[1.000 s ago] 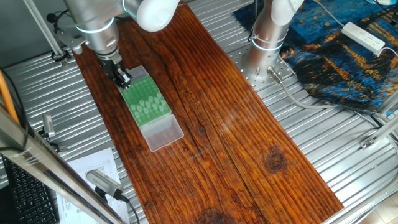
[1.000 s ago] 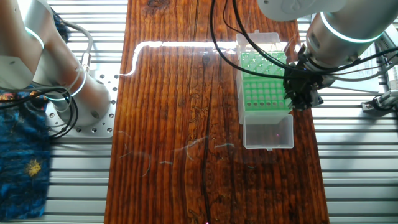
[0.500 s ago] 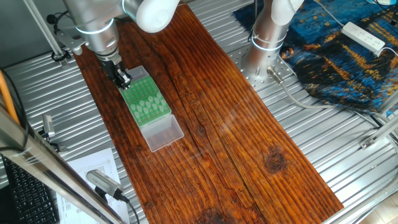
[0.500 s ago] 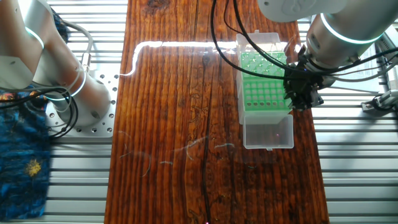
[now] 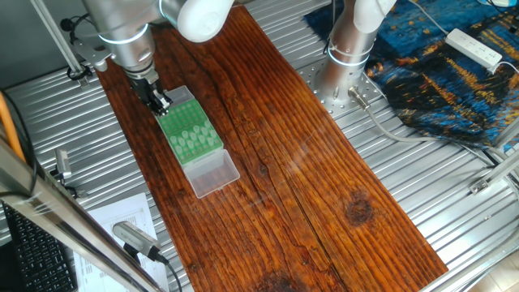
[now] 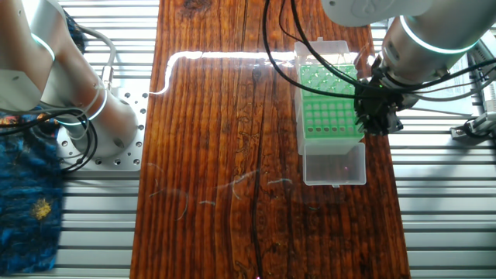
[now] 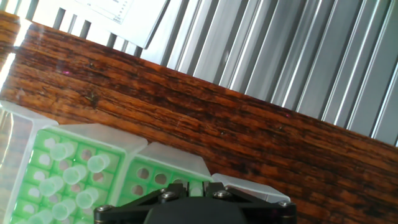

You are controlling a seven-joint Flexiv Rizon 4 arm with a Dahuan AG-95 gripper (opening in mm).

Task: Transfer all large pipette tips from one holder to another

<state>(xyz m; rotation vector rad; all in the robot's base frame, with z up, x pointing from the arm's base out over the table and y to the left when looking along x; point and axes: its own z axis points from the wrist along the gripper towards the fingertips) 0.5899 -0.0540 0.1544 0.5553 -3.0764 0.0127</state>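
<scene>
Gripper (image 5: 161, 102) over rack (image 5: 191, 135), perhaps touching

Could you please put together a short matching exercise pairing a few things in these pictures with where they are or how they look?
Things:
1. green rack
2. large pipette tips
3. gripper
4. clear open lid

Descriptions:
A. translucent, empty, lying flat on the wooden board beside the green grid
B. whitish cones standing upright in holes
C. black, at the rack's edge nearest the metal table
D. a grid of holes, some filled, some empty

Pairs: 1-D, 2-B, 3-C, 4-A
</scene>
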